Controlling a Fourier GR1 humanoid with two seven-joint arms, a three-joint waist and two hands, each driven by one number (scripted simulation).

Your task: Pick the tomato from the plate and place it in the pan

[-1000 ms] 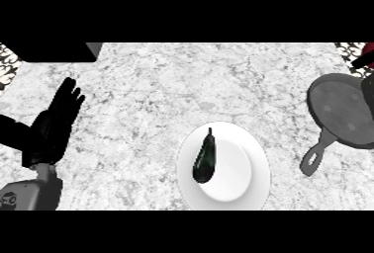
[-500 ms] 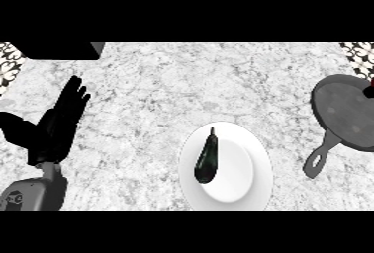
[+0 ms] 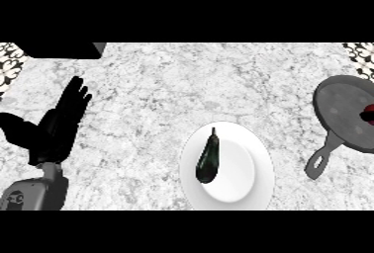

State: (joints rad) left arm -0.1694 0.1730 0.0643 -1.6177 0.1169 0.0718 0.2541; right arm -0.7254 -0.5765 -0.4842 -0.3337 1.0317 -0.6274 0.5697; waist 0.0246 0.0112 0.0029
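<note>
at the left edge of the frame, about mid-height, the left robot hand (image 3: 57, 126) sits over the marbled table (image 3: 182, 84) with its fingers straight and spread a bit, pointing toward the top of the frame, thumb sticking out to the left. it's holding nothing. the grey forearm (image 3: 33, 192) comes in from the lower left corner. just a black fingertip of the right robot hand shows up at the right edge, over the red thing in the pan.

lower middle of the frame there's a white plate (image 3: 245, 173), looking taller than wide. lying on its left half is a dark, long eggplant (image 3: 208, 159), stem end toward the top of the frame. honestly that's the only thing on the plate, no tomato there as far as i can see.

over at the right edge, upper-middle, there's a dark grey pan (image 3: 343, 116), partly cut off by the frame, with its handle (image 3: 321, 159) running down and to the left toward the plate but not touching it. right at the frame's edge inside the pan there's a small dark red thing (image 3: 369, 113), could be the tomato but it's mostly cut off so i can't tell for sure.

upper left corner has a black block (image 3: 62, 49) at the table's far edge, and there's patterned tile (image 3: 9, 66) showing in both upper corners.

the left robot hand is well apart from the plate and even further from the pan.
</note>
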